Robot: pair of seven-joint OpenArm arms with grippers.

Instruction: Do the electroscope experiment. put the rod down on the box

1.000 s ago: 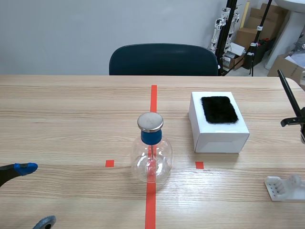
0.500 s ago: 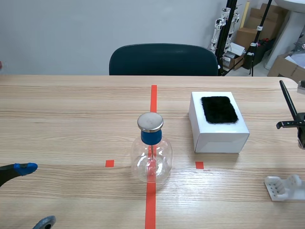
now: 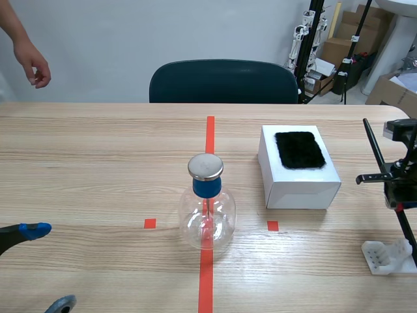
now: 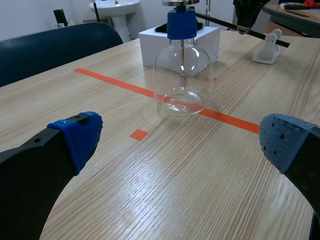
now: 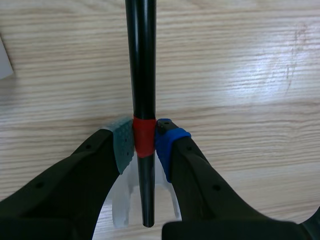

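Rod (image 5: 141,60): thin, stiff, light, prob. slick, so grip at the red band (image 5: 143,136). Right gripper (image 5: 144,142) is clamped there, holding it tilted over white stand (image 3: 389,255), apart from box (image 3: 296,192). Left gripper (image 4: 182,140) rests low, fingers apart. Vs 1 s ago: rod is nearer the box, and a person's hand (image 3: 36,68) has appeared.

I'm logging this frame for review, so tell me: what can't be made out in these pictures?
Scene view: the person beyond the hand and forearm, cut off by the edge.
Scene view: the leaves inside the electroscope, too small to see.
Right wrist view: the white stand, mostly hidden by the right gripper and the rod.
Right wrist view: the rod's far end, cut off by the edge.
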